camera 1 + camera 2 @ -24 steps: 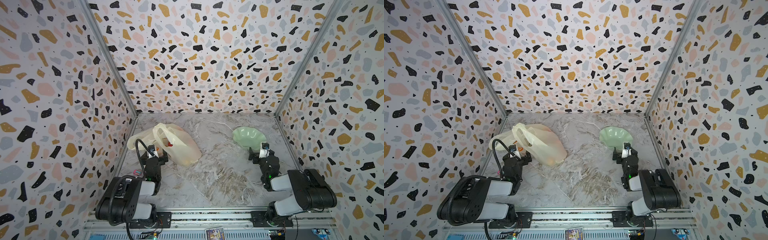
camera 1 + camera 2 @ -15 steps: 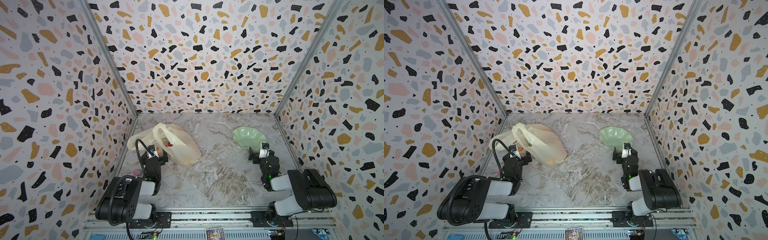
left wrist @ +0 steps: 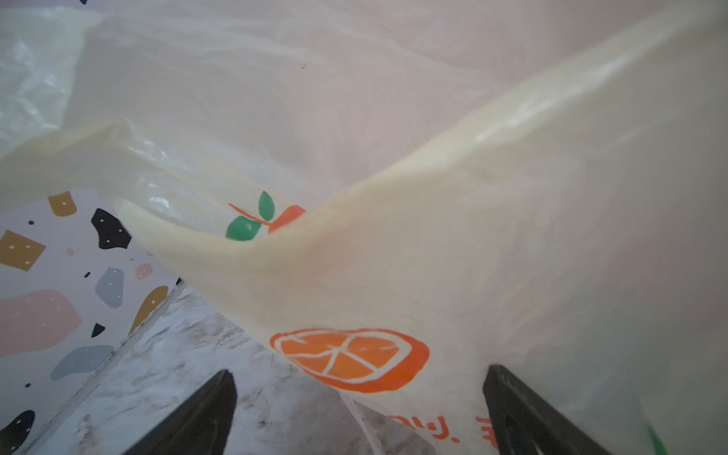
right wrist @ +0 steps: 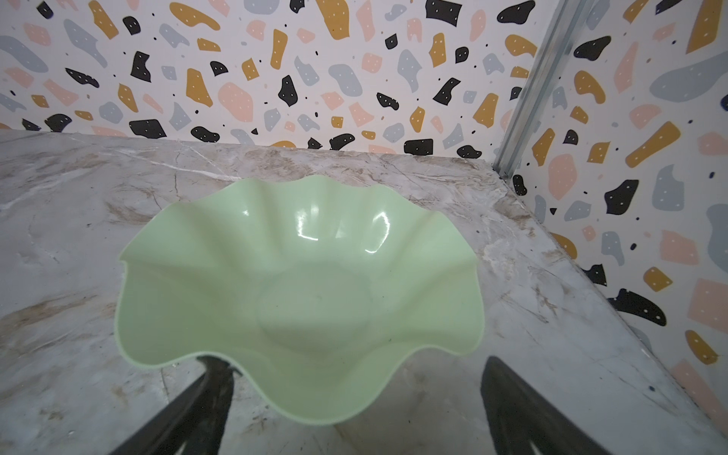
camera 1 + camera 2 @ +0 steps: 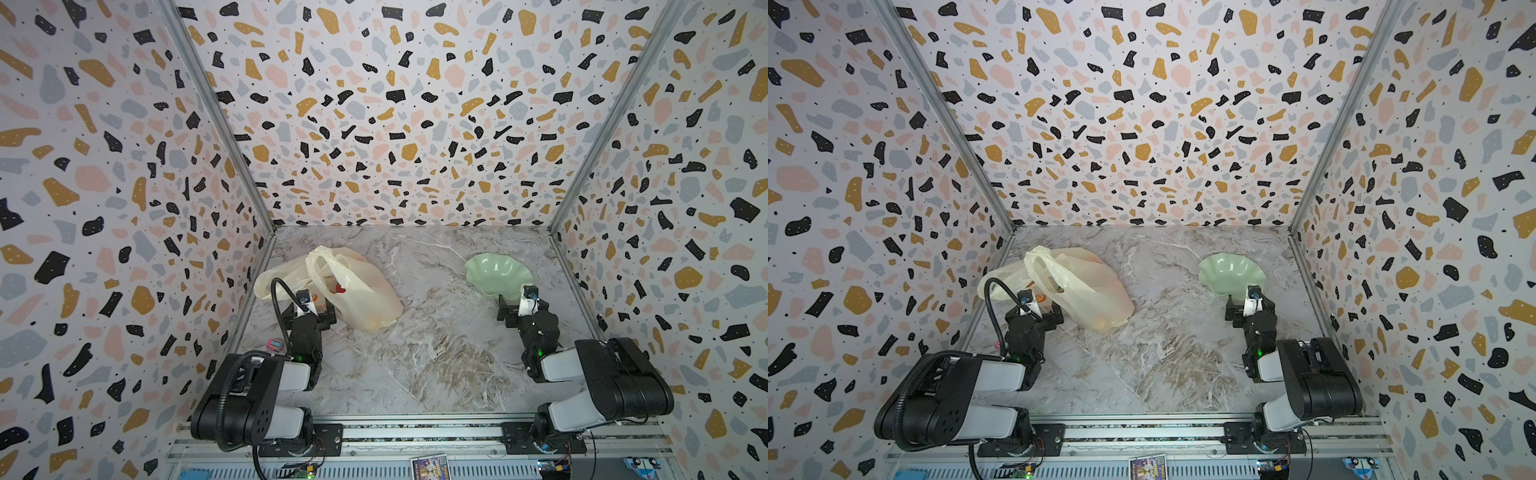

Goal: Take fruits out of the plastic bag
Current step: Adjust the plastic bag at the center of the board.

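The cream-yellow plastic bag (image 5: 357,291) (image 5: 1092,286) lies on the marble floor at the left, handles toward the left wall. Of the fruits, a red one (image 5: 340,288) shows through the handle opening and an orange one (image 5: 374,322) (image 5: 1100,322) glows through the bag's near end; the others are hidden. My left gripper (image 5: 309,311) (image 5: 1034,312) (image 3: 360,378) stands open just short of the bag (image 3: 433,244), and a printed orange slice on the plastic lies between its fingers. My right gripper (image 5: 523,306) (image 5: 1250,308) (image 4: 354,366) is open and holds nothing.
A pale green wavy-edged dish (image 5: 496,272) (image 5: 1229,270) (image 4: 299,275) sits empty right in front of the right gripper. A small pink and teal object (image 5: 274,344) lies by the left wall beside the left arm. Patterned walls close three sides of the marble floor (image 5: 436,353).
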### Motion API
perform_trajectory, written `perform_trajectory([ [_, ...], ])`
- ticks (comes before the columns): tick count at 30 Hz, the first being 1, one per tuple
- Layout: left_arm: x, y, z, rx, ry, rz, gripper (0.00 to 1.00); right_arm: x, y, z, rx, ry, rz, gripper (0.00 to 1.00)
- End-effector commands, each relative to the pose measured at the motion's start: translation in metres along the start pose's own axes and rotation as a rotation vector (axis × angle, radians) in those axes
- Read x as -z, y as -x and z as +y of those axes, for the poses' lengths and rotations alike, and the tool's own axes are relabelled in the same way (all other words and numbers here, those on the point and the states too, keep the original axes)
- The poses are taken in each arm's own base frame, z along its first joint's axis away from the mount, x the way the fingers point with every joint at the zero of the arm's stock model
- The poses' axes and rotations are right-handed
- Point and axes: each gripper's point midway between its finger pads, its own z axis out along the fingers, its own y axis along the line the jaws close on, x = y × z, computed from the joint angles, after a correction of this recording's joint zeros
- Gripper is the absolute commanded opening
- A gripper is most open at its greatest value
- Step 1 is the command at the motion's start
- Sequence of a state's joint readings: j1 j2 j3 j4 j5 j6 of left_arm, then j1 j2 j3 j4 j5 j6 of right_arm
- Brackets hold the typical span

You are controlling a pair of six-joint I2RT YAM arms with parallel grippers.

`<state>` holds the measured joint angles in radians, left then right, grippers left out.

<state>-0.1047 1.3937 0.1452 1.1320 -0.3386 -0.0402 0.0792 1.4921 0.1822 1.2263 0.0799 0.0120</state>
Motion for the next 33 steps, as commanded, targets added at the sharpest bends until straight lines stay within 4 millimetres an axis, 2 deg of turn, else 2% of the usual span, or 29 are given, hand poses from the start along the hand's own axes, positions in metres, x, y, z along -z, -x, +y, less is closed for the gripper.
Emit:
perform_trajectory([
  [1, -0.003, 0.024, 0.002, 0.022, 0.014, -0.081, 1.00, -0.004, 0.015, -0.003, 0.003, -0.014, -0.046, 0.99],
  [9, -0.002, 0.024, 0.003, 0.021, 0.014, -0.084, 1.00, -0.003, 0.017, -0.003, 0.002, -0.013, -0.055, 0.99],
  [11, 0.000, 0.027, -0.002, 0.012, -0.018, -0.097, 1.00, 0.008, 0.019, 0.000, 0.012, 0.009, -0.089, 0.99],
  [15, 0.008, 0.043, -0.012, -0.013, -0.090, -0.111, 1.00, 0.044, 0.037, 0.006, 0.042, 0.036, -0.232, 0.99],
  [21, 0.022, 0.062, -0.013, 0.019, -0.124, -0.108, 1.00, 0.064, 0.049, 0.024, 0.113, 0.058, -0.290, 0.99],
  [24, 0.038, 0.074, -0.007, 0.073, -0.124, -0.157, 1.00, 0.067, 0.053, 0.024, 0.093, 0.041, -0.275, 0.99],
  [28, 0.057, 0.085, 0.016, 0.186, -0.043, -0.202, 1.00, 0.068, 0.057, 0.023, 0.037, 0.033, -0.210, 0.99],
  [30, 0.068, 0.094, 0.028, 0.260, 0.001, -0.231, 1.00, 0.070, 0.066, 0.020, -0.022, 0.027, -0.196, 0.99],
  [33, 0.086, 0.112, 0.042, 0.370, 0.027, -0.278, 0.98, 0.070, 0.089, 0.030, -0.105, 0.101, -0.159, 0.99],
])
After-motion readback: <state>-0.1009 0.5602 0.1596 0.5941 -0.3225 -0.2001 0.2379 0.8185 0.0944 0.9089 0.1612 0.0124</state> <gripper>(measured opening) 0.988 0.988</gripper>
